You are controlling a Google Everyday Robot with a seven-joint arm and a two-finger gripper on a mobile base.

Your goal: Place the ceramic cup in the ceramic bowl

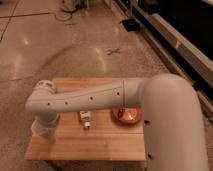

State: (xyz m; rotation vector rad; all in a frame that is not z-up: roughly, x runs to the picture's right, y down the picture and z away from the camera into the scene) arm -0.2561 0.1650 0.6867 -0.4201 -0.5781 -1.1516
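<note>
The ceramic bowl [126, 117], glossy orange-red, sits on the wooden table [95, 142] at its right side, partly covered by my arm. My arm reaches across to the left. The gripper [45, 130] points down over the table's left edge. A pale whitish shape sits at the gripper's tip, and I cannot tell whether it is the ceramic cup or part of the gripper. I see no separate white cup elsewhere on the table.
A white bottle [85, 119] lies on its side mid-table, between the gripper and the bowl. The table stands on a speckled floor with a blue cross mark [113, 51]. A dark wall unit runs along the right.
</note>
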